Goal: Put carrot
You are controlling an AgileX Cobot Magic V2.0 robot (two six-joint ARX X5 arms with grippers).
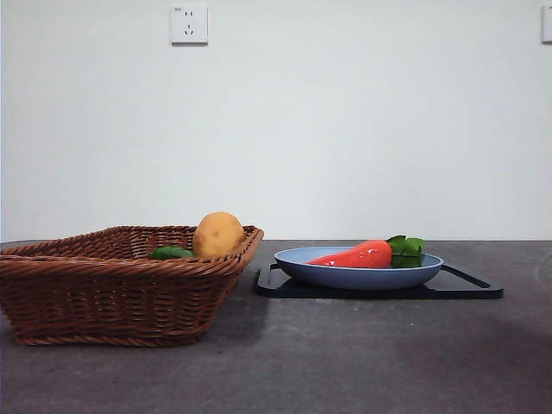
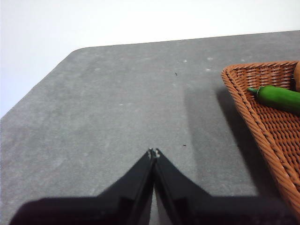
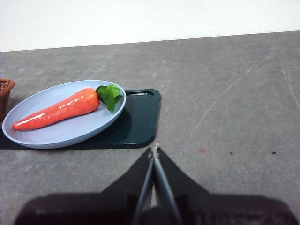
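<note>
Carrot point(image 3: 58, 110) sits on the blue plate point(image 3: 70, 136), right of the basket point(image 1: 103, 293). Both end effectors (left point(image 2: 153, 153), right point(image 3: 154, 149)) are pressed together, so spread the right one and pinch mid-body.

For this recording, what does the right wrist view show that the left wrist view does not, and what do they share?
Only the right wrist view shows the carrot lying on the blue plate, which sits on the dark tray, with the right tool shut and away from them. Only the left wrist view shows the green vegetable inside the basket and the shut left tool over bare table. Both share the grey table, the white wall behind it, and a piece of the wicker basket; in the right wrist view just its corner appears.
</note>
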